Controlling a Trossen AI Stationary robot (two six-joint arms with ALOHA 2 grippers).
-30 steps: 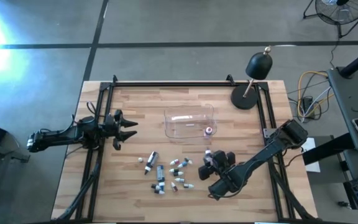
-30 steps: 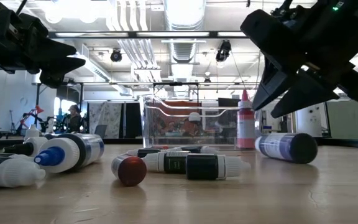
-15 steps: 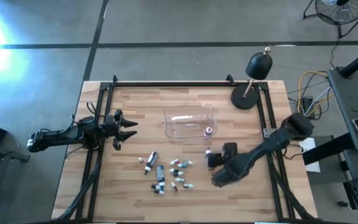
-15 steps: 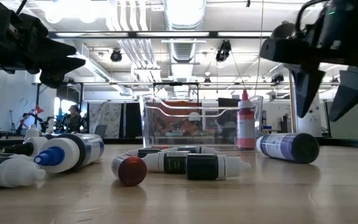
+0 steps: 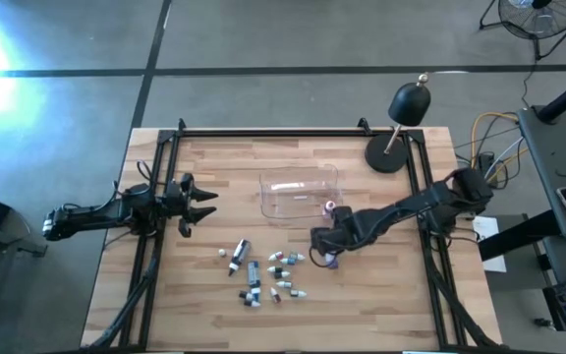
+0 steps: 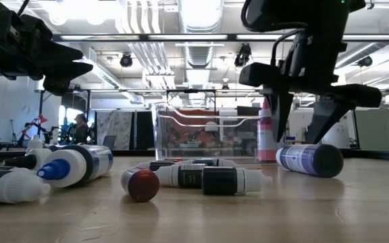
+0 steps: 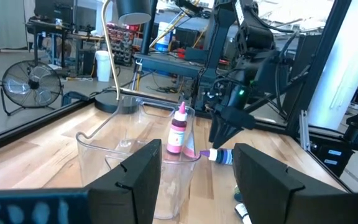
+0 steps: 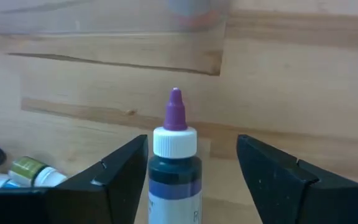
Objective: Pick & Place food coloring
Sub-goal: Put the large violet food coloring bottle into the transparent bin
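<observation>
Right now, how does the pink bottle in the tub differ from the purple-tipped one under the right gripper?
The pink bottle stands upright inside the clear tub; the purple-tipped bottle lies on its side on the bare table, outside the tub. The pink bottle's body is pink, the other's dark. The open right gripper straddles only the purple-tipped one. Both are small dropper bottles.

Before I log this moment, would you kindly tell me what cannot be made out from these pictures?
- High view: the right end effector covers the purple-tipped bottle beneath it.
- High view: the loose food coloring bottles are too small to tell labels or exact colours.
- Right wrist view: that bottle's lower body is cut off by the edge.
- Low view: the clear tub partly hides the pink bottle.
- Left end effector: nothing hidden; it hangs open.
</observation>
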